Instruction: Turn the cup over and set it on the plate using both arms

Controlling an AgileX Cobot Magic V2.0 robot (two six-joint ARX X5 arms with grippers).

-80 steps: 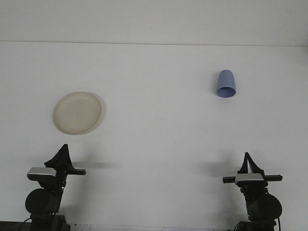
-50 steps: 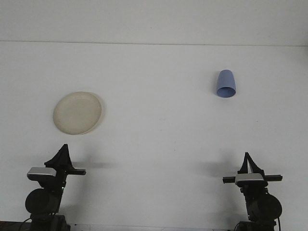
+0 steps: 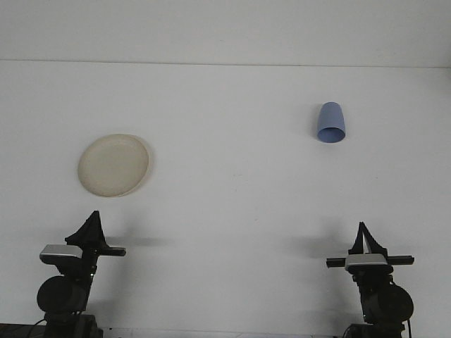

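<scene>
On the white table (image 3: 232, 211), I am parking my left gripper (image 3: 91, 224) and right gripper (image 3: 362, 235) at the near edge, fingers pinched together and grasping nothing, leaving the blue cup (image 3: 330, 122) far right and the cream plate (image 3: 113, 165) left unobstructed.

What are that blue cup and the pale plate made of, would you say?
The blue cup looks like matte plastic: even colour, thin smooth wall, no glare. The plate is cream and slightly translucent-looking with a thin raised rim, so probably plastic or melamine, though glazed ceramic cannot be ruled out from here.
</scene>
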